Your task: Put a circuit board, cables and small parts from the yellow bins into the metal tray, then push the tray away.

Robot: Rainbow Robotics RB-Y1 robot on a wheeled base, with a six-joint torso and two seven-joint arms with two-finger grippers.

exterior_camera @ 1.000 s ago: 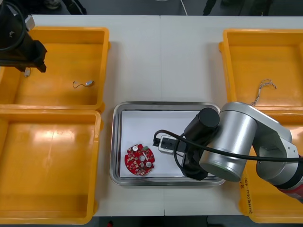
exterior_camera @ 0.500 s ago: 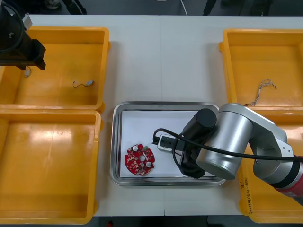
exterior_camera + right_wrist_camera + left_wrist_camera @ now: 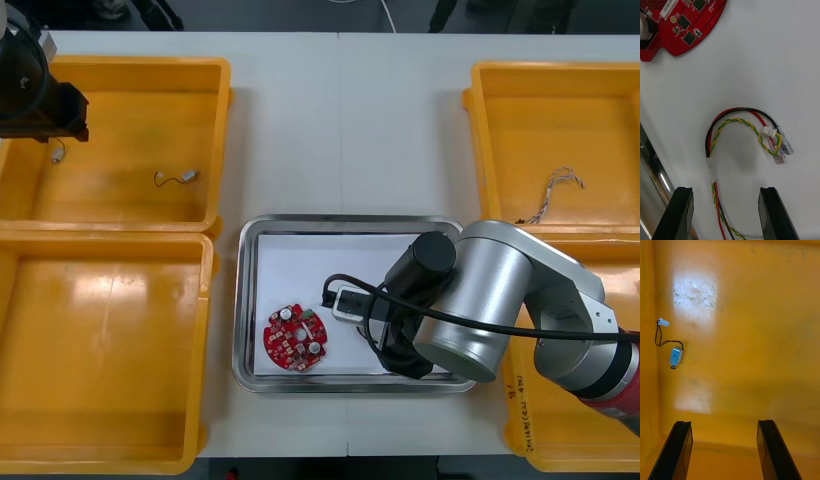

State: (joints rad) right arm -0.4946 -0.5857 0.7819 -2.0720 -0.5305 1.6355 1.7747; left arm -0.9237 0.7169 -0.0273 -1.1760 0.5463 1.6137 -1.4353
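Right end effector [image 3: 727,215] released, fingers apart, over the white floor of the metal tray [image 3: 243,300]. A red and yellow cable [image 3: 738,125] lies free between and beyond its fingers, with the round red circuit board [image 3: 295,338] nearby. Left end effector [image 3: 724,452] released above the far left yellow bin [image 3: 130,70], with a small metal part [image 3: 675,356] on the bin floor.

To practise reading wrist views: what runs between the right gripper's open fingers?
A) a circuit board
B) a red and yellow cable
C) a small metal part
B: the red and yellow cable runs between the right gripper's open fingers, on the metal tray's white inside.
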